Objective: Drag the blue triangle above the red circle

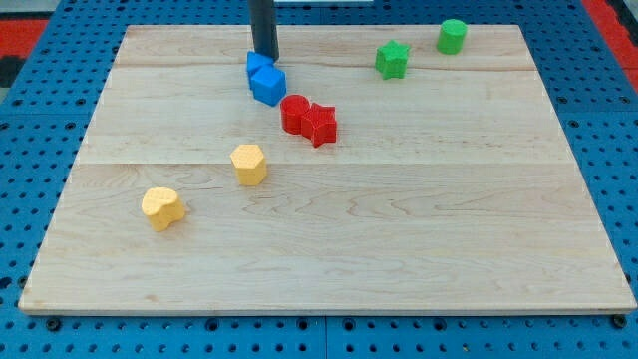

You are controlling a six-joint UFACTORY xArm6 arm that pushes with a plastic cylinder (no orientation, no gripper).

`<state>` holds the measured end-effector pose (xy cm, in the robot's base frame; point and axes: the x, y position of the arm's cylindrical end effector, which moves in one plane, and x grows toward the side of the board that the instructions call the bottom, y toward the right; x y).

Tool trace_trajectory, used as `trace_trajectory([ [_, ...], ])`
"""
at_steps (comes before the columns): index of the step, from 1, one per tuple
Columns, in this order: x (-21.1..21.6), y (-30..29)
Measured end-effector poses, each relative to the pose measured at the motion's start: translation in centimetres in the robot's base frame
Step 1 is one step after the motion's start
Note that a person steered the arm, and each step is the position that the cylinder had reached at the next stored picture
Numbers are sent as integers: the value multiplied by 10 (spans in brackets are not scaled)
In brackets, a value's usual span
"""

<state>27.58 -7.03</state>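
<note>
My tip [264, 57] stands near the view's top, just above and touching the upper edge of two blue blocks pressed together. The upper-left blue block [258, 66] partly hides the rod's end; the lower-right blue block [269, 85] sits against it. I cannot tell for sure which one is the triangle. The red circle [294, 113] lies just below and to the right of the blue pair, touching a red star [321, 124] on its right.
A yellow hexagon [249, 164] and a yellow block [161, 207] lie lower left. A green star [393, 60] and a green cylinder [452, 36] sit at the upper right. The wooden board [419, 249] rests on a blue pegboard.
</note>
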Motion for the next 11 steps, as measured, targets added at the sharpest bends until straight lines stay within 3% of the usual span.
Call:
trace_trajectory([
  [3, 62, 36],
  [5, -36, 7],
  [6, -20, -64],
  [7, 31, -40],
  [8, 55, 23],
  [9, 1, 11],
  [10, -55, 65],
  [11, -56, 166],
])
